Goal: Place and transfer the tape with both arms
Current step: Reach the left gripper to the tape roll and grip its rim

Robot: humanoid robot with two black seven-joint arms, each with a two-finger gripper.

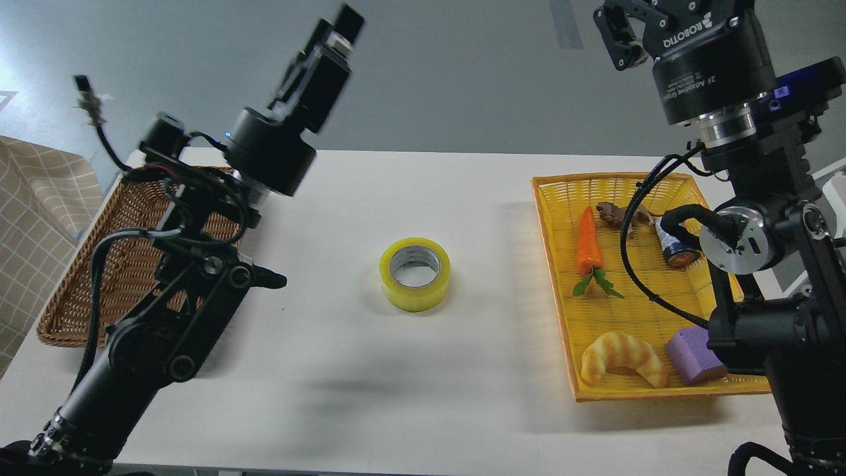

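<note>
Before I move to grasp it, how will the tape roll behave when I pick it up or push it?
The tape lies flat on its side on the white table, so a push will probably slide it, not roll it. Its thick ring looks rigid and should hold shape under the fingers. The glossy outer band may be somewhat slippery; gripping through the open core could be safer.

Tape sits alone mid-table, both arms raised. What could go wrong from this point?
1. The tape lies flat, core upward, on the smooth table; a poorly centred pinch may push it away rather than lift it.
2. The right arm's cable hangs over the yellow tray, near the carrot and can; reaching toward the centre might snag them.
3. The left gripper is blurred, so its alignment is unclear.
</note>
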